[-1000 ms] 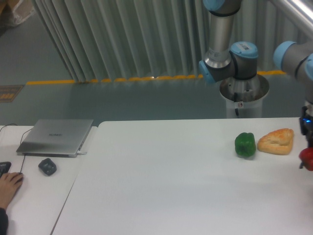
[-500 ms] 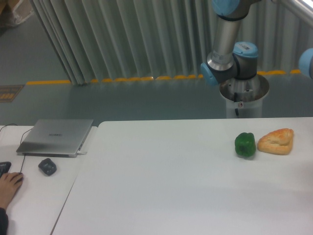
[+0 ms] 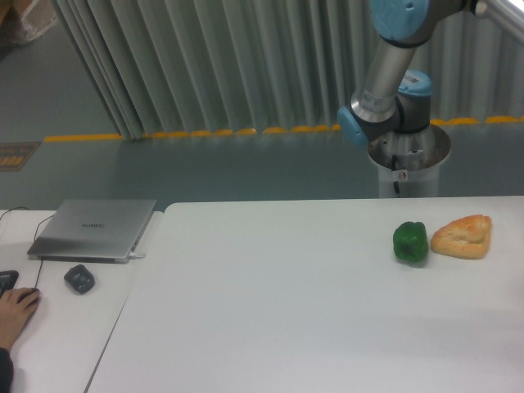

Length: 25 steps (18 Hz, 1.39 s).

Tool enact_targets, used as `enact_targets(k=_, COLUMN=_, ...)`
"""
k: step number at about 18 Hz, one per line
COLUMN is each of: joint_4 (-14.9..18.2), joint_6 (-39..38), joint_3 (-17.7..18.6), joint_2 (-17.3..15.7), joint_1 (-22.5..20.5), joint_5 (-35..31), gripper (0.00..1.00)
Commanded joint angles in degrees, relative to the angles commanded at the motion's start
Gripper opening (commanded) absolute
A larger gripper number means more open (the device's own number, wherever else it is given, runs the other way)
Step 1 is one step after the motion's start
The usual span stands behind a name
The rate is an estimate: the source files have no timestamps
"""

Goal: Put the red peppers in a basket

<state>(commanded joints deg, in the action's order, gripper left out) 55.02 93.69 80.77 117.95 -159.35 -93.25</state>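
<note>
The red pepper is out of view, and no basket shows either. My gripper is out of view too: only the arm's grey and blue joints point(image 3: 385, 106) show at the top right, behind the table, leaning up and to the right out of the picture. A green bell pepper point(image 3: 410, 242) sits on the white table point(image 3: 286, 311) at the right.
A piece of flat bread point(image 3: 463, 237) lies right of the green pepper. On a side desk at the left lie a closed laptop point(image 3: 94, 228) and a dark mouse point(image 3: 79, 278). A person's hand point(image 3: 15, 313) rests at the left edge.
One second ago my gripper stood at the right edge with the red pepper beside it. Both have since left the view to the right, and the arm has swung further right.
</note>
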Motion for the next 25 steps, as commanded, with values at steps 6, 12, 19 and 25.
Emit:
enact_targets(k=6, joint_4=0.0, joint_6=-0.7, joint_3=0.7, joint_2=-0.1, joint_1=-0.2, joint_5=0.1, gripper=1.00)
enact_targets(k=12, joint_4=0.2, joint_6=-0.8, joint_3=-0.3, joint_2=-1.0, joint_1=-0.4, joint_5=1.7, gripper=1.00)
enact_targets(k=19, joint_4=10.6, joint_6=-3.3, joint_3=0.2, joint_2=-8.1, joint_1=2.2, joint_5=5.4, gripper=1.00)
enact_targets(k=25, joint_4=19.2, joint_6=-5.2, joint_3=3.6, joint_2=-11.6, joint_1=6.8, joint_5=5.3, gripper=1.00)
